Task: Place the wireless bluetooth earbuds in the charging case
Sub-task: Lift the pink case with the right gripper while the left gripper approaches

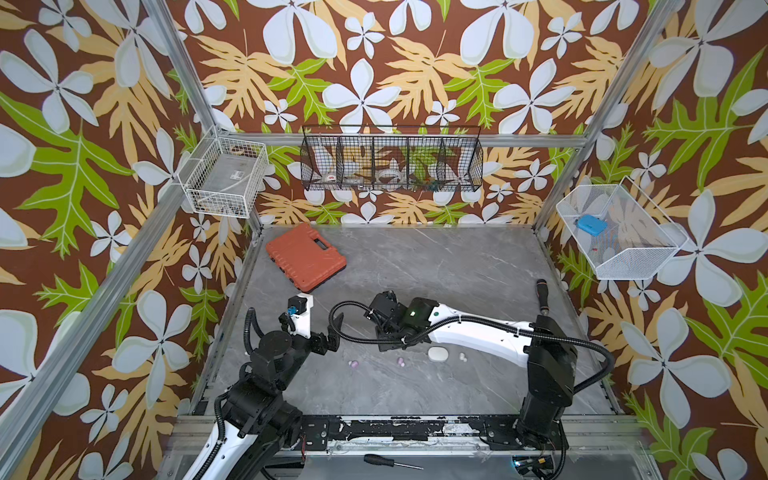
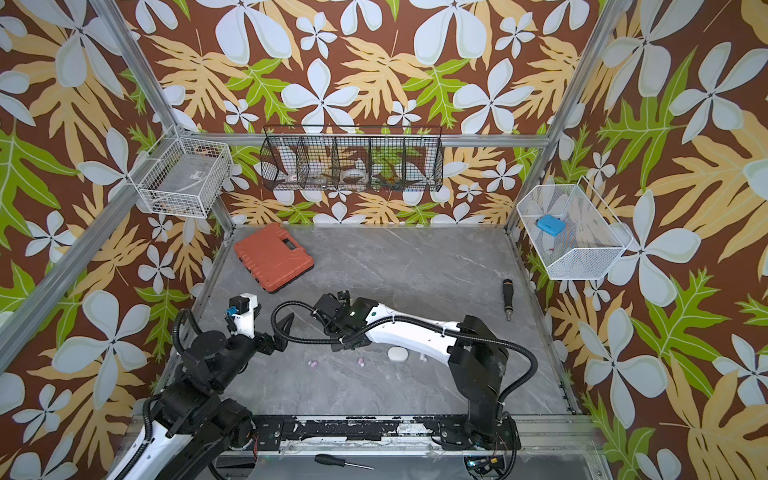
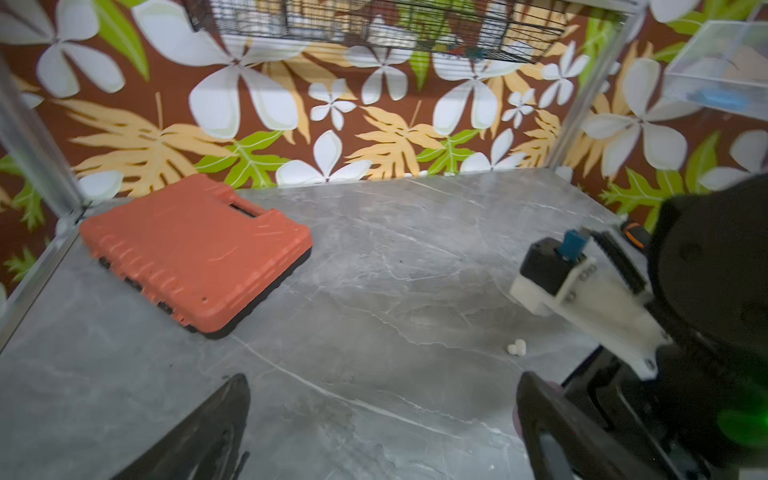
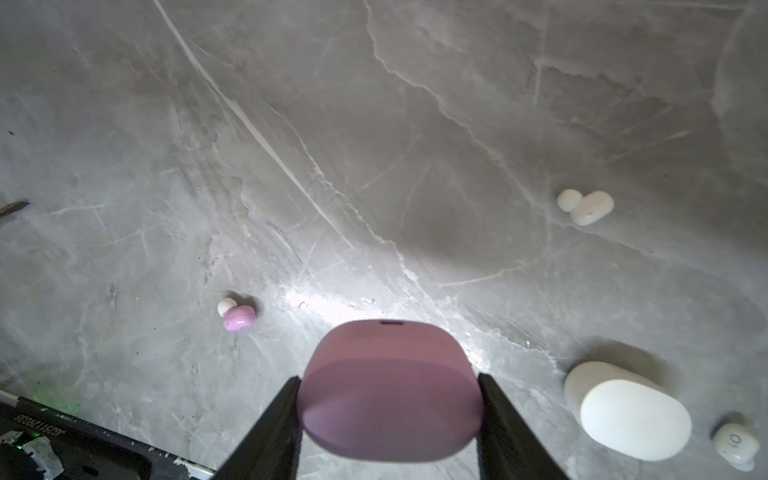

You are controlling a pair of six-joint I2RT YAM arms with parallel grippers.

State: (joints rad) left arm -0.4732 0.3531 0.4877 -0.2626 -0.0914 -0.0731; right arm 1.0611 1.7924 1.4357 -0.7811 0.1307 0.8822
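Two lilac-pink earbuds lie on the counter (image 4: 374, 166) near the downward-tilted right hand (image 4: 388, 378), whose fingers (image 4: 266, 428) pinch the lilac-pink charging case (image 4: 390, 407), while the left hand (image 3: 384, 380) hovers wide open, empty.

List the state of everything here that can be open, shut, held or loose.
Lilac-pink pebble-shaped plastic charging case: shut, gripped by the right gripper's fingers.
White pebble-shaped plastic case: shut, lying on the grey marble table.
Orange ribbed plastic tool case: shut, flat.
Left gripper: open, empty.
Tiny pink and white plastic earbuds: loose on table.
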